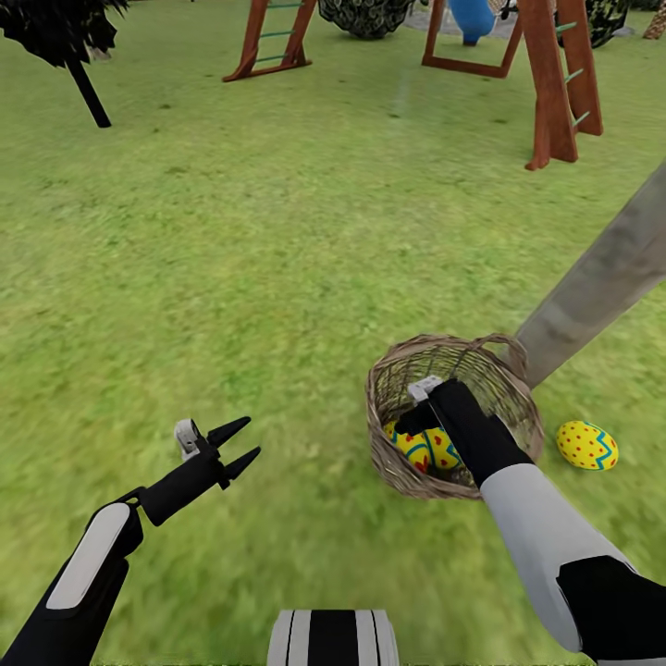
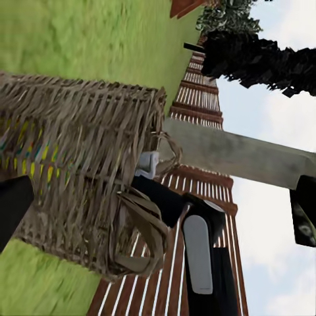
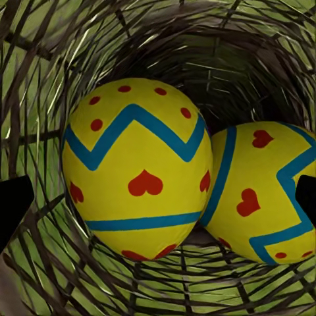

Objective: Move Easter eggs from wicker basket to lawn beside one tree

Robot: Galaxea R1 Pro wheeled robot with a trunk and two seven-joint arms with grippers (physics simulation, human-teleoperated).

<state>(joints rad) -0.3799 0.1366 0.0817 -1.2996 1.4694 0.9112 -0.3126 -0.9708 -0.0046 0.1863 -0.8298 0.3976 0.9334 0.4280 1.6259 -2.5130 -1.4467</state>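
The wicker basket (image 1: 453,416) stands on the lawn (image 1: 277,277) at the near right, touching the foot of the tree (image 1: 601,277), whose pale trunk slants up to the right. The right gripper (image 1: 427,416) reaches down inside the basket, its fingers spread wide to either side of two Easter eggs (image 3: 138,171) lying together on the woven bottom; neither finger touches an egg, and nothing is held. A third Easter egg (image 1: 587,445) lies on the grass just right of the basket, near the trunk. The left gripper (image 1: 242,446) hovers over bare grass to the left, well apart from the basket, its fingers parted and empty. A wooden playset (image 1: 546,65) stands far across the lawn.
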